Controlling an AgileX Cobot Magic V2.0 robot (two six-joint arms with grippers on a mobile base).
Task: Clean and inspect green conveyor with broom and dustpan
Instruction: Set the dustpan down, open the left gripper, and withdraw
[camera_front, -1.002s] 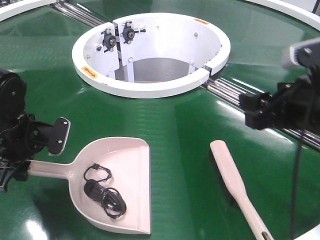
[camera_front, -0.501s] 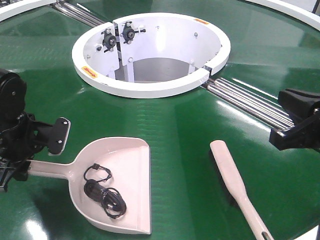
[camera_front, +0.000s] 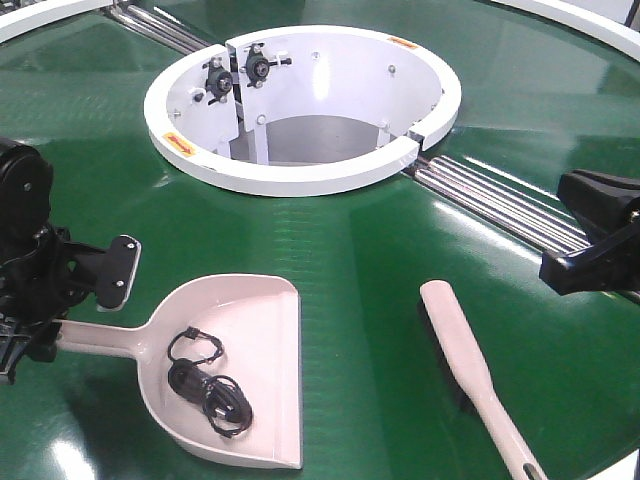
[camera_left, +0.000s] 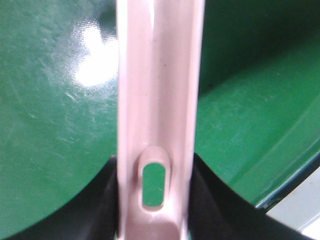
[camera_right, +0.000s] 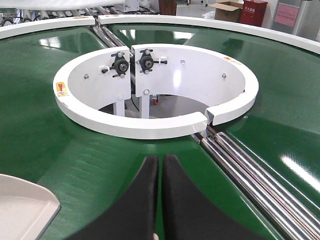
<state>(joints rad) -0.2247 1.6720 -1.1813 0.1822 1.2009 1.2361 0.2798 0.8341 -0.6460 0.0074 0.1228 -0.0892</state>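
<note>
Green conveyor (camera_front: 350, 240) update: right hand (camera_right: 160, 160), clenched and empty, is up high, away from the broom (camera_front: 465, 350) lying loose on it, left hand (camera_left: 155, 215) still clamps the dustpan (camera_front: 250, 320) handle, so broom pickup probably next.

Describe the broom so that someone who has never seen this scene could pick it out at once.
Find the white ring in the green conveyor, then look in front of it, toward the right. The broom lies flat there: a slim beige stick with dark bristles under its head, unlike the broad scoop-shaped dustpan to its left, which holds a black cable.
</note>
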